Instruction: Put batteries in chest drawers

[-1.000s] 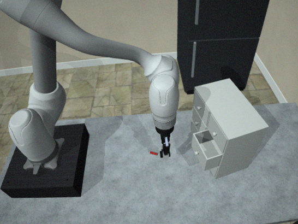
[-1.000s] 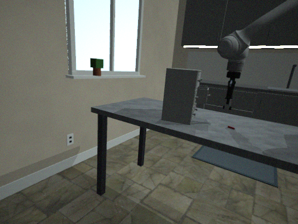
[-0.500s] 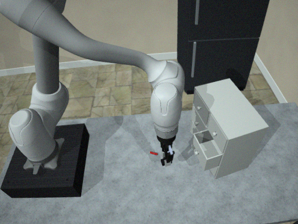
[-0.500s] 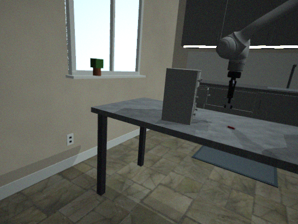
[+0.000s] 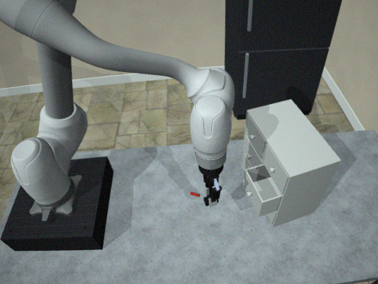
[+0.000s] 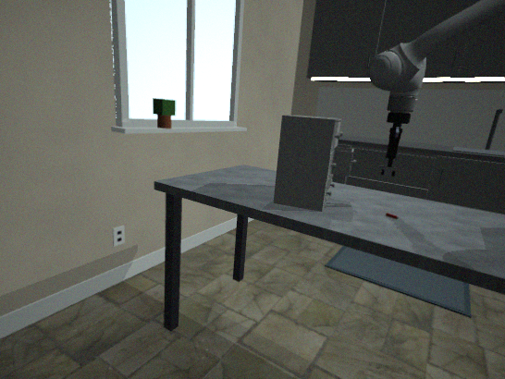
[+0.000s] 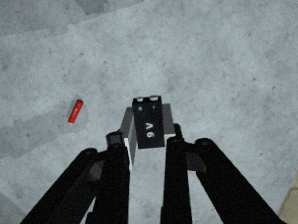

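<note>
My gripper (image 5: pixel 212 201) is shut on the black nine-volt battery (image 7: pixel 148 123), which stands upright between the fingertips, and holds it well above the table. It also shows in the exterior view (image 6: pixel 387 172). The small red AA battery (image 5: pixel 194 194) lies on the table just left of the gripper; it also shows in the wrist view (image 7: pixel 75 111) and the exterior view (image 6: pixel 391 214). The small white chest (image 5: pixel 291 156) stands to the right. One drawer (image 5: pixel 263 192) in its right column, seemingly the middle row, is pulled out and looks empty. The other drawers are in.
The arm's black base block (image 5: pixel 59 204) sits at the table's left. A dark fridge (image 5: pixel 280 52) stands behind the table. The chest (image 6: pixel 305 162) stands near the table's near edge in the exterior view.
</note>
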`<state>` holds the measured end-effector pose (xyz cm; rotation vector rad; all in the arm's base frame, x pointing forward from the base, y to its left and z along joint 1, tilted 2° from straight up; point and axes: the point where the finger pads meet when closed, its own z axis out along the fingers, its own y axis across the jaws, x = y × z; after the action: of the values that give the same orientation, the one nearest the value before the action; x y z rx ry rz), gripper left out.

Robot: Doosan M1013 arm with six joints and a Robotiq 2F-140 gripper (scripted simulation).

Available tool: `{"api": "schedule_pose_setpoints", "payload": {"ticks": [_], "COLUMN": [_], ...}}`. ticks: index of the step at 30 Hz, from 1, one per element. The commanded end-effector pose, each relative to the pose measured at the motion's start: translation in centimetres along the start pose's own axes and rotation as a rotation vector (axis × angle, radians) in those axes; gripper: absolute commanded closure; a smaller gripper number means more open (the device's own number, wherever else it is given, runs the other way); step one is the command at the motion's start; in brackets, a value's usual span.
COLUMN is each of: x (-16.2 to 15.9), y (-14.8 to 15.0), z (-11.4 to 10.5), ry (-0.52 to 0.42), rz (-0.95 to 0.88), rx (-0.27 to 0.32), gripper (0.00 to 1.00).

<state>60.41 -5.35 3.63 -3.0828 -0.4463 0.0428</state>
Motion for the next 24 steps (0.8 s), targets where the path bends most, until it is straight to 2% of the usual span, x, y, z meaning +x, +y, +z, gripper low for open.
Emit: {"api": "schedule_pose_setpoints", "payload": {"ticks": [1, 2, 17, 19, 24], "x": [0.0, 0.0, 0.0, 0.0, 0.1], "y": [0.0, 0.0, 0.0, 0.0, 0.0], "z": [-0.8, -0.8, -8.2, -8.2, -9.8], "ry": [0.0, 0.0, 0.0, 0.0, 0.0], "rz": [0.0, 0.0, 0.0, 0.0, 0.0], "rx": [0.0, 0.0, 0.0, 0.0, 0.0], "gripper": [0.86, 0.86, 0.86, 0.86, 0.86]}}
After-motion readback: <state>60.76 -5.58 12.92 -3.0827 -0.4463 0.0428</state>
